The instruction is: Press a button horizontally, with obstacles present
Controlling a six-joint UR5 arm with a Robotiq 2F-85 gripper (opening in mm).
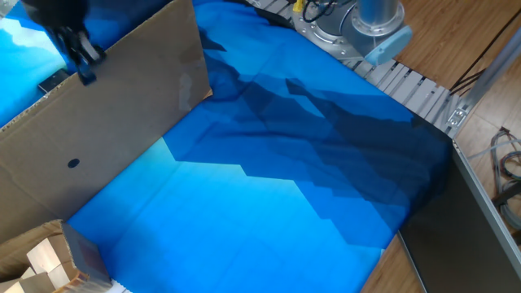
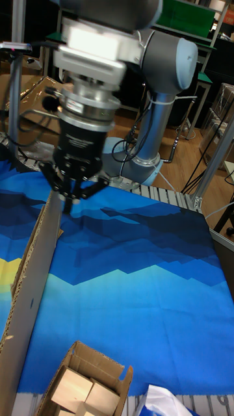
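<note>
The obstacle is a large brown cardboard panel [image 1: 122,106] standing upright along the left of the blue cloth. It has one small dark round spot [image 1: 73,162]. In the tall fixed view the panel [image 2: 31,279] shows edge-on. My gripper [image 1: 85,75] hangs at the panel's top edge near its far end. In the tall fixed view the gripper [image 2: 70,205] points down, its fingers meeting in one tip, shut on nothing. The button shows in neither view. A small grey piece [image 1: 53,80] peeks over the panel's top edge, and I cannot tell what it is.
A blue patterned cloth [image 1: 277,179] covers the table. An open cardboard box [image 2: 84,383] with wooden blocks sits at the near left corner. The arm's base [image 1: 366,24] stands at the far edge, by a ribbed metal strip [image 1: 415,85].
</note>
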